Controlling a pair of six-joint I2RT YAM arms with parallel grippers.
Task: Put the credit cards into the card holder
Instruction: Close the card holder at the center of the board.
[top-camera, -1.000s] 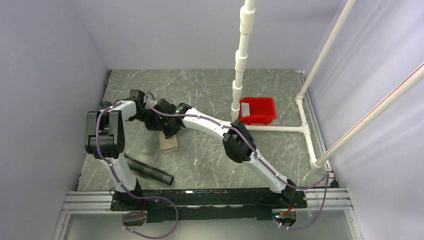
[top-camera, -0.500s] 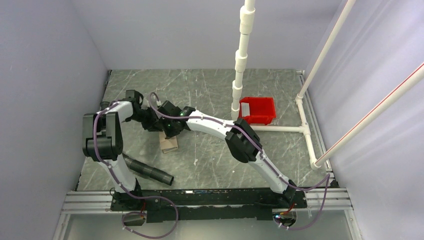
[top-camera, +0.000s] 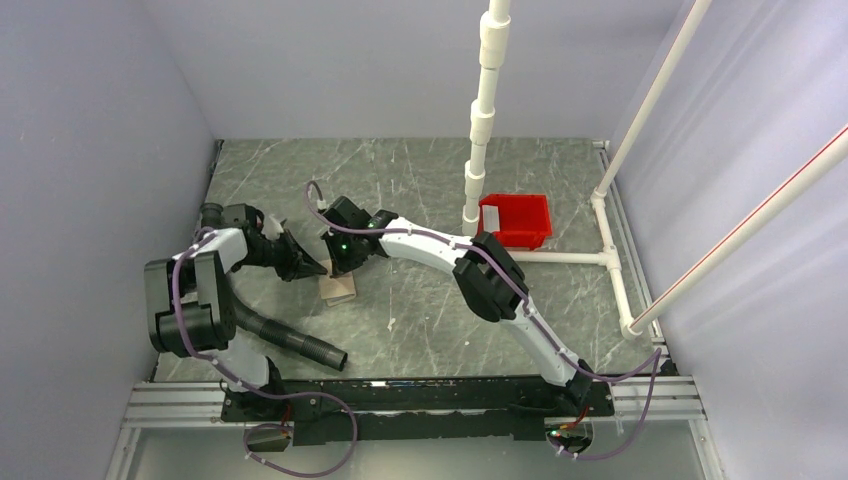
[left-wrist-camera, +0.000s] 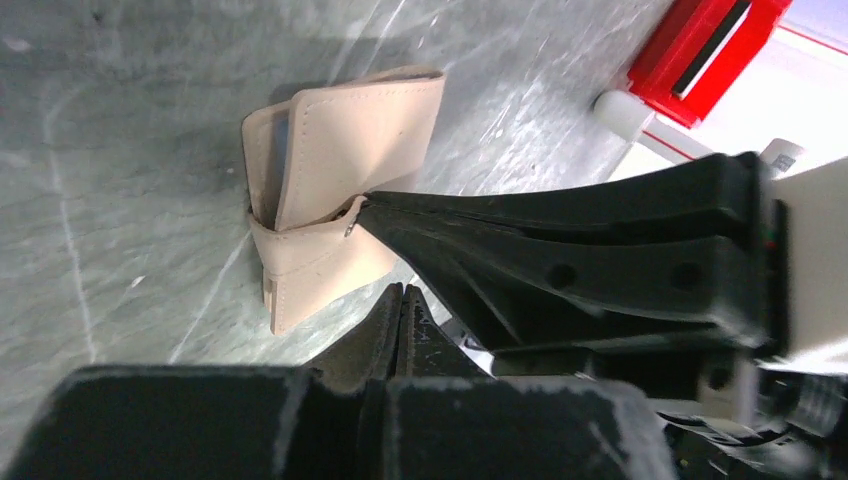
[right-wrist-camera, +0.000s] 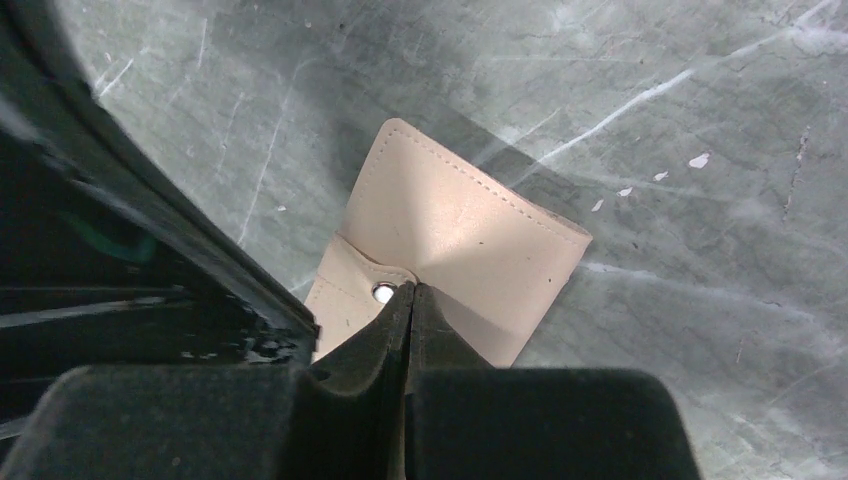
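The tan card holder lies on the table, its flap slightly lifted, with bluish-grey inside showing in the left wrist view. My right gripper is shut, its tips touching the holder beside the metal snap on the pale tab. I cannot tell whether it pinches the tab. My left gripper is shut and empty, just left of the holder; its tips are apart from it. A pale credit card lies in the red tray.
A black ribbed hose lies on the table near the left arm's base. A white pipe post stands just left of the red tray, and white pipes run along the table at the right. Walls close in the left and back.
My left gripper has risen a little. The right gripper stays at the card holder. The holder has not moved.
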